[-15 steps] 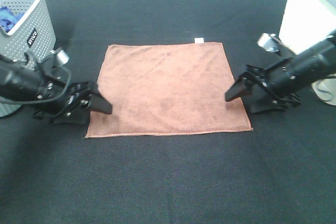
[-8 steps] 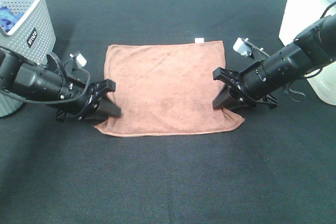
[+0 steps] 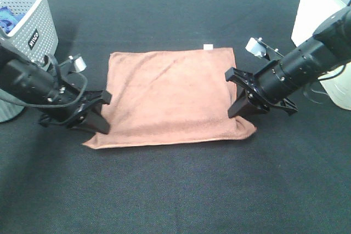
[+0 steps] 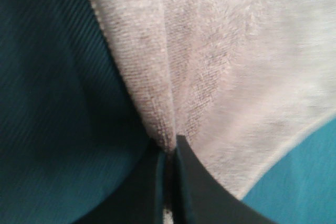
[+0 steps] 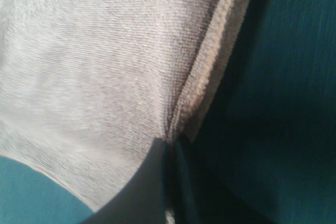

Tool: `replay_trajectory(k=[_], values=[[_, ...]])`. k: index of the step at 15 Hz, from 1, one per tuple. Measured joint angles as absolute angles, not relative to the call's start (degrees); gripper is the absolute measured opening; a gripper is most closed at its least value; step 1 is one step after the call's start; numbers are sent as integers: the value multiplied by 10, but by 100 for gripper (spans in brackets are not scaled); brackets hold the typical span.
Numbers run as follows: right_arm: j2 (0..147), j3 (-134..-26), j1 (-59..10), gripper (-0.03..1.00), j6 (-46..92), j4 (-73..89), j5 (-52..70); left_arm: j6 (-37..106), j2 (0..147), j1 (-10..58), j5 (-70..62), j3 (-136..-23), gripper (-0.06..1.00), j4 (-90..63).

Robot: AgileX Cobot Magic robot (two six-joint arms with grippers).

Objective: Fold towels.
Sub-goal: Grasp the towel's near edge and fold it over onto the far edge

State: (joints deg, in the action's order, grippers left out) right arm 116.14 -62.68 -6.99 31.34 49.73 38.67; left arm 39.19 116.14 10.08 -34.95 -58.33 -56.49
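Observation:
The reddish-brown towel lies on the black table, its small white tag at the far edge. My left gripper is shut on the towel's left edge near the front corner, and the cloth bunches at its closed fingertips. My right gripper is shut on the towel's right edge near the front corner, cloth creased into its tips. Both front corners lie flat on the table.
A grey perforated basket holding a blue cloth stands at the far left. A white container stands at the far right. The table is covered in black fabric.
Both grippers moved in onto the towel's side edges and shut on them. The cloth has bunched where they hold it.

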Motion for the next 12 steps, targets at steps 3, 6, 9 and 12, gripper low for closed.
replay_trajectory(k=[3,6,9,12], values=[[1122,-556,-70,0,312,495,388,353,1117,101,-378,-545,1,-520],[1089,-497,-70,0,312,495,396,350,1091,101,-392,-488,1,-519],[1075,-489,-70,0,314,497,400,349,1081,101,-388,-472,1,-522],[1075,-535,-70,0,315,497,394,349,1058,101,-368,-510,1,-539]])
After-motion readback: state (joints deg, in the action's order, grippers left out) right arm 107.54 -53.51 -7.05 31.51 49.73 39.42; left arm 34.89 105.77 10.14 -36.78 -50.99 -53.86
